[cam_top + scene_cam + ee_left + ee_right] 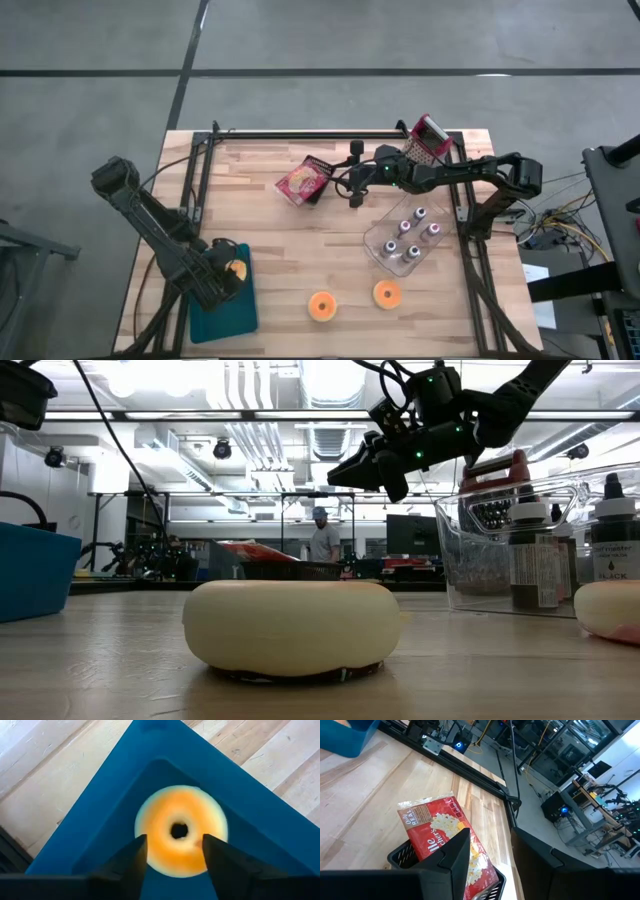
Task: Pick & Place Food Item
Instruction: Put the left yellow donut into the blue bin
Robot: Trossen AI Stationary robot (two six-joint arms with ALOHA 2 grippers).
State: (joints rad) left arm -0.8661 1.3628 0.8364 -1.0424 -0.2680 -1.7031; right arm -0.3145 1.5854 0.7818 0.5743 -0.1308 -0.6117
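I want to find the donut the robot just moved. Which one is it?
Look at the blue bin at the table's near left corner. The donut sits inside it, right under the left claw. The other two donuts lie on bare wood.

The red popcorn bag (445, 840) lying in the black basket (402, 856) carries a brown label reading "REAL", and below it large white letters of which only "lle" and "chers" show. A dark bottle (612, 545) in the clear bin (480, 560) bears "BLACK" on its label.
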